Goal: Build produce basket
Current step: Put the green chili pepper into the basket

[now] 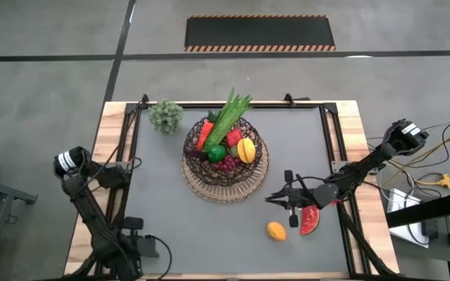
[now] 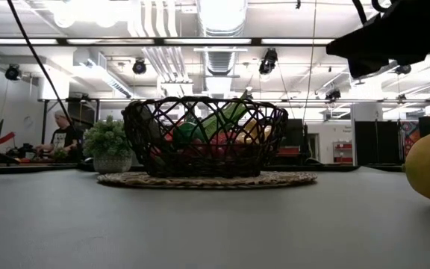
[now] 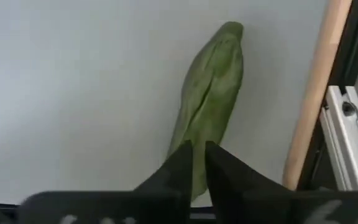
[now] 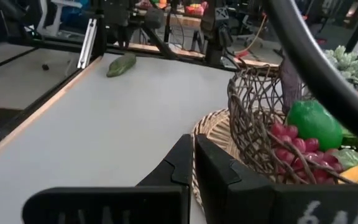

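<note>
Grey work table, workshop behind: basket nearly full, 3 pieces of produce still outside it.

The basket (image 1: 225, 160) sits just past table centre, holding carrot, green leaves, grapes, green bell pepper and star fruit. At about 5 o'clock from it lie the mango (image 1: 276, 230) and watermelon slice (image 1: 309, 219), beside the right gripper (image 1: 276, 198), fingers pressed together and empty. The left gripper (image 3: 197, 163), at 8 o'clock by the table edge, fingers nearly together, points at a long green vegetable (image 3: 211, 93), apparently not gripped.
</note>
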